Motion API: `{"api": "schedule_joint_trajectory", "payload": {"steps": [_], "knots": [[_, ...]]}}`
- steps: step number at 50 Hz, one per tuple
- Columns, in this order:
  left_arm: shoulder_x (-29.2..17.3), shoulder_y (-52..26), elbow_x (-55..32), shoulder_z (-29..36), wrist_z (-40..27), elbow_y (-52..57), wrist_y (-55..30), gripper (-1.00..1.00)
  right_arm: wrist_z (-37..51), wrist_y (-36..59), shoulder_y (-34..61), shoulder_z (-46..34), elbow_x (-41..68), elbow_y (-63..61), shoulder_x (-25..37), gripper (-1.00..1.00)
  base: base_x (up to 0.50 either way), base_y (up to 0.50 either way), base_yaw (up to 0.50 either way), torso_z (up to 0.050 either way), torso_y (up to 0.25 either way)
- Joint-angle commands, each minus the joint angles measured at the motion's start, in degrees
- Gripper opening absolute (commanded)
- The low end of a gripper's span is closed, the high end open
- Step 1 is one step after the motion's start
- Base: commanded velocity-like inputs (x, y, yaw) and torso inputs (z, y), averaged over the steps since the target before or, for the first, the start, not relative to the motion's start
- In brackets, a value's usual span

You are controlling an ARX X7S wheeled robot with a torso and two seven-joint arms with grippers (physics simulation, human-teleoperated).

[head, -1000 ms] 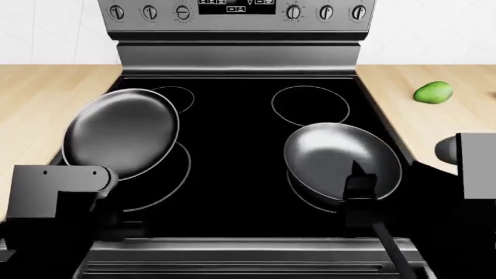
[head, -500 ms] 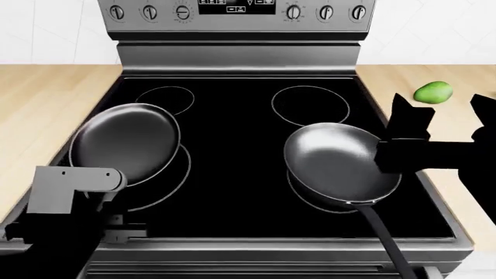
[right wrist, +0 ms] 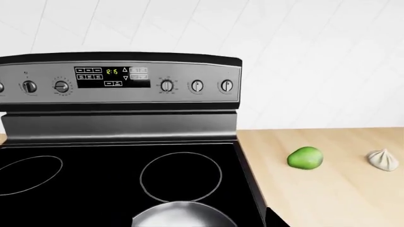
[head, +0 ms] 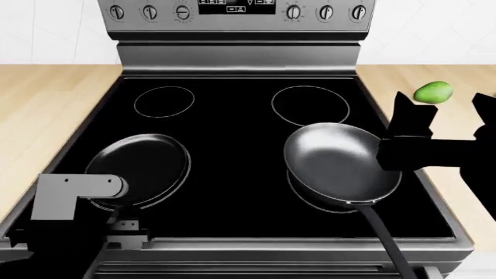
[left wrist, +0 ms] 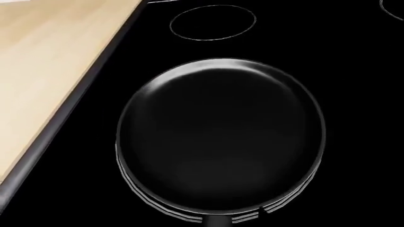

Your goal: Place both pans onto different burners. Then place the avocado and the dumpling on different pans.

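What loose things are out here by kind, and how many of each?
Pans: 2, small black pan, large grey pan
Avocado: 1
Dumpling: 1
Total: 4

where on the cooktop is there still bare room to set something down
Both rear white-ringed burners are bare, as is the black glass strip between the flat matte black pan and the deeper glossy grey pan. The front burners are crowded.

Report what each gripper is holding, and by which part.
Right gripper: nothing, jaws apart. Left gripper: the black pan points its handle toward it, but the hold is hidden, so it cannot be told.
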Motion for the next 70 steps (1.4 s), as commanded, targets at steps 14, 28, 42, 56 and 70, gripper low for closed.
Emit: {"api": "schedule_joint_trajectory", "payload": {"steps": [14,28,42,56,70], "knots": [[-5.8,-16.1,-16.8,-2.7,-10.3,7.1,0.8,1.0,-0.7,-0.7,-1.4,0.2,-1.4,-0.2,0.2,1.0,0.0,0.0,0.0,0.0,0.0],[-9.2,-25.1,-26.1,-8.8,-10.5,12.7,6.8,1.0,-1.8,-2.0,-3.9,-0.2,-4.9,-1.1,1.1,1.0,0.0,0.0,0.0,0.0,0.001],[-8.6,-25.7,-25.1,-9.6,-9.6,13.1,7.2,1.0,-1.8,-2.4,-5.0,-0.4,-6.0,-0.7,1.2,1.0,-0.16,0.0,0.0,0.0,0.0],[-8.6,-24.8,-24.6,-10.0,-9.4,13.2,7.2,1.0,-3.4,-5.0,-7.0,0.0,-8.1,-1.4,2.3,1.0,-0.23,0.0,0.0,0.0,0.0],[-8.7,-27.0,-25.1,-8.8,-10.0,12.9,7.4,1.0,-4.4,-6.2,-8.0,0.2,-8.4,-1.1,3.1,1.0,0.0,-0.48,0.0,0.0,0.0]]}}
